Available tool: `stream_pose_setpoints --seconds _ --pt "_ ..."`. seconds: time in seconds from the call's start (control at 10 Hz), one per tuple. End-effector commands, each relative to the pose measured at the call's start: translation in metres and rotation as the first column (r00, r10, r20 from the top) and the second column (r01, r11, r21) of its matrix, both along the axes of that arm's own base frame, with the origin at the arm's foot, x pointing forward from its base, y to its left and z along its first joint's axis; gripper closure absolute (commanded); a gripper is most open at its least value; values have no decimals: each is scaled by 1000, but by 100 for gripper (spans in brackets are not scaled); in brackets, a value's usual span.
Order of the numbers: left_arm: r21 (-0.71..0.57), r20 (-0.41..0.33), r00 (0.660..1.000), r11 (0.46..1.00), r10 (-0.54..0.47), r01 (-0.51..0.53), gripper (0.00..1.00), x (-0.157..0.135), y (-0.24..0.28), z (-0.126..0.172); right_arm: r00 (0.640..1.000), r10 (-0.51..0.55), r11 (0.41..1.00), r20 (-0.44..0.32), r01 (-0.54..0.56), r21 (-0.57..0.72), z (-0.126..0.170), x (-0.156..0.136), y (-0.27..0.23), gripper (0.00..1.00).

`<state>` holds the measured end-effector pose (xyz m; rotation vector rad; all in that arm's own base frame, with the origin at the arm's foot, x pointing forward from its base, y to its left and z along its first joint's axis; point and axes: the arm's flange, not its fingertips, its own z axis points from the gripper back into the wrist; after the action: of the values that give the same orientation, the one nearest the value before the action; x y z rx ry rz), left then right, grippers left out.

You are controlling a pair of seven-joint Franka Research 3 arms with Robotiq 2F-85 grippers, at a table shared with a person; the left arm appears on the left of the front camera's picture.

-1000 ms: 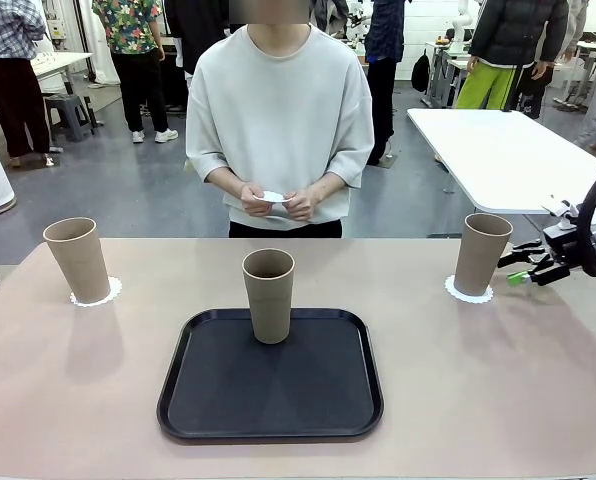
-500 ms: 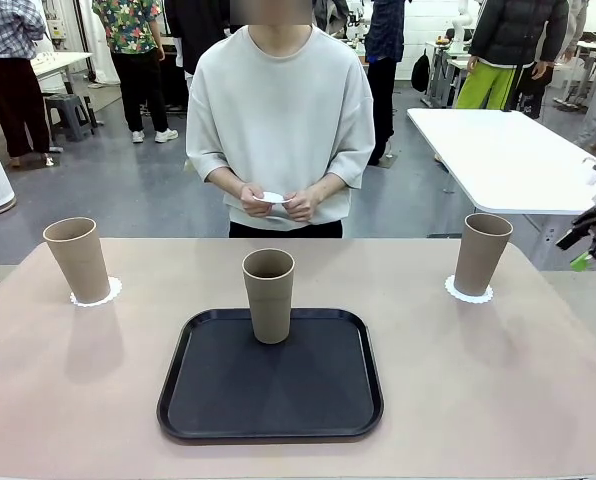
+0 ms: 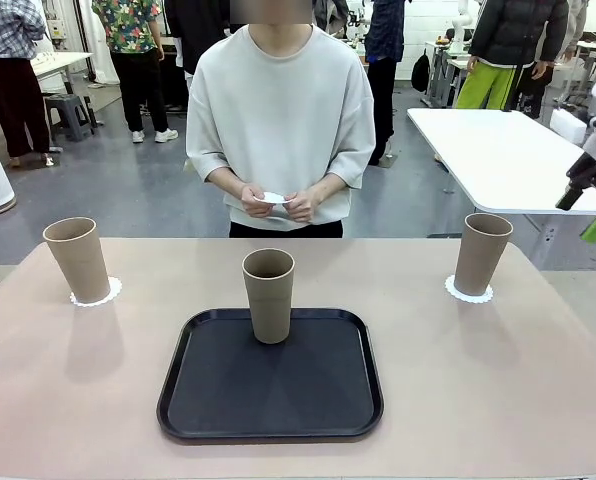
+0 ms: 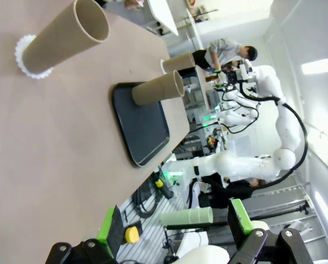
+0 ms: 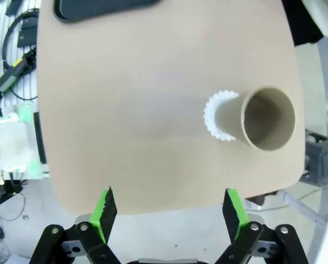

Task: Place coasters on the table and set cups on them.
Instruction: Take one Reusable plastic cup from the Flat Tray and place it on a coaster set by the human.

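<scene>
Rt gripper (image 3: 582, 214) sits higher & farther off rt cup (image 3: 481, 253) on its coaster (image 3: 457, 292) than before, jaws apart, lft gripper (image 4: 175, 217) likewise; mid cup (image 3: 268, 295) on black tray (image 3: 278, 400).

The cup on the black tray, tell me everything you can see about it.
The cup is a tall, tapered tumbler, matte tan-brown, without a handle, wider at its open rim. It stands upright directly on the black tray, near the middle of the tray's far edge. Only the tray touches it.
</scene>
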<state>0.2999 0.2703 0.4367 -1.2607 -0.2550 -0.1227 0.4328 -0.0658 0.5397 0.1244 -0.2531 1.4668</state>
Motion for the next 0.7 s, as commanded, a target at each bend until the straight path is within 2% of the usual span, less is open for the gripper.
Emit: stream_pose_setpoints --seconds 0.0,0.1,0.2,0.6 --pt "-2 -1 1000 1000 11 -11 0 0 1 3 1000 -4 1000 -4 4 -12 2 -21 11 0" --pt "-2 -1 1000 1000 11 -11 0 0 1 3 999 50 998 3 -50 39 2 -23 7 0" --pt "-2 -1 1000 1000 11 -11 0 0 1 3 1000 10 1000 9 -10 2 10 -14 13 0" --pt "-2 -1 1000 1000 11 -11 0 0 1 3 1000 10 1000 9 -10 2 10 -14 13 0"
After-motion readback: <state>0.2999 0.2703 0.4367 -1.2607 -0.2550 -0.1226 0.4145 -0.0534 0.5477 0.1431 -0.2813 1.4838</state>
